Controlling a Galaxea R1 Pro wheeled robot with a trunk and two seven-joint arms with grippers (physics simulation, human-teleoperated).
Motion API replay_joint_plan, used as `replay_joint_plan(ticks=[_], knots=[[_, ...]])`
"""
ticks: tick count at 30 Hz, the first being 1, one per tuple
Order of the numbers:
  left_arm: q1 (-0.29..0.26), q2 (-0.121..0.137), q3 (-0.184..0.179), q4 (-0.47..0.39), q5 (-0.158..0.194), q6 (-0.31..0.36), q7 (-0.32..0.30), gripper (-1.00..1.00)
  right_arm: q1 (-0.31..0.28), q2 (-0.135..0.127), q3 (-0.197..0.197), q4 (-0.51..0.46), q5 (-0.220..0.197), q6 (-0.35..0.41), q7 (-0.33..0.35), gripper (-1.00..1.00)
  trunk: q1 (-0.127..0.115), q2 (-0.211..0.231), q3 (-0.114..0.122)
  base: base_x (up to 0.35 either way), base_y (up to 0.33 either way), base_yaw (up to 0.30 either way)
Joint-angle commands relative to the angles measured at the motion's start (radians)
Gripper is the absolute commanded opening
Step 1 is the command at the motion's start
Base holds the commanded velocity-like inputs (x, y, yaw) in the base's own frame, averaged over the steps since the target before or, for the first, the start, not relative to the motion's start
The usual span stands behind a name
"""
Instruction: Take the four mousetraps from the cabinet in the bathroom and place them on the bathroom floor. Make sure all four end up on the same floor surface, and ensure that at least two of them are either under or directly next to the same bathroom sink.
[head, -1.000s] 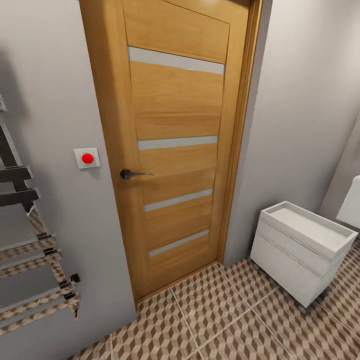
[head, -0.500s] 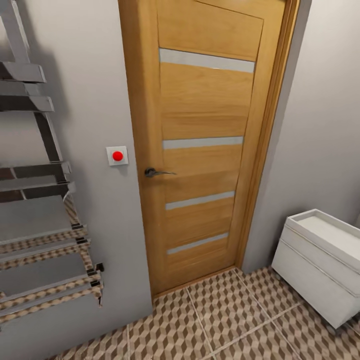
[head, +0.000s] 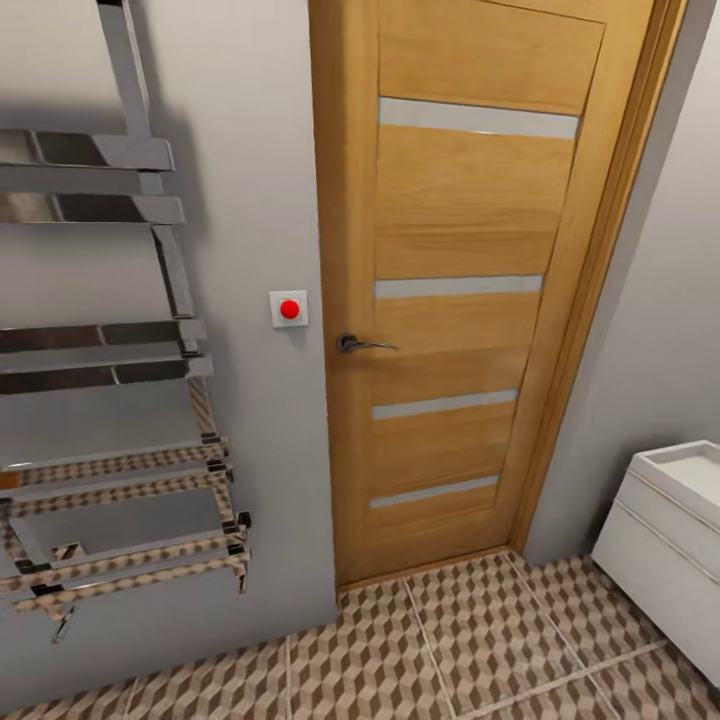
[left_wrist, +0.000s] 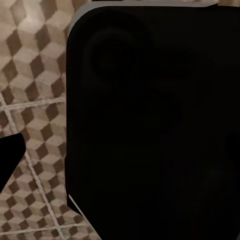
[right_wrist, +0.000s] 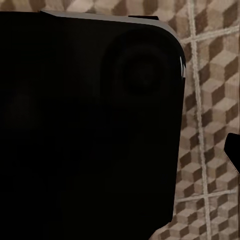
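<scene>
Brown, beige and white cube-patterned tiles with pale grout form the bathroom floor (head: 480, 640), nearest the camera in the head view and seen again past the dark housings in the left wrist view (left_wrist: 35, 100) and the right wrist view (right_wrist: 210, 100). Compared with a second ago, the whole head picture has slid rightward: the camera has turned left, not the fixtures. A chrome towel rail (head: 110, 350), previously cut off at the left edge, now stands largely in frame, and the white drawer unit (head: 665, 540) has dropped to the lower right corner, partly cropped.

Both wrist views are mostly blocked by a black rounded casing close to the lens; whether either pincer is released or clenched cannot be told.

Further back, a grey wall carries a white switch plate with a red button (head: 289, 309), just beside the door frame. An orange-brown wooden door (head: 470, 300) with four pale horizontal strips and a dark lever handle (head: 360, 344) stands shut. The rail's polished bars reflect the floor pattern.
</scene>
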Motion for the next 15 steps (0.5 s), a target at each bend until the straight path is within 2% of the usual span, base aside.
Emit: replay_joint_plan(ticks=[1, 15], knots=[[0.000, 0.000, 0.001, 0.000, 0.007, -0.002, 0.000, 1.00, 0.000, 0.000, 0.000, 0.000, 0.001, -0.003, -0.001, 1.00, 0.000, 0.000, -0.001, 0.000, 0.000, 0.274], [0.000, -0.002, 0.001, 0.000, 0.007, -0.003, 0.000, 1.00, 0.000, 0.000, 0.000, 0.000, 0.001, -0.003, -0.001, 1.00, 0.000, 0.000, -0.001, 0.000, 0.000, 0.274]])
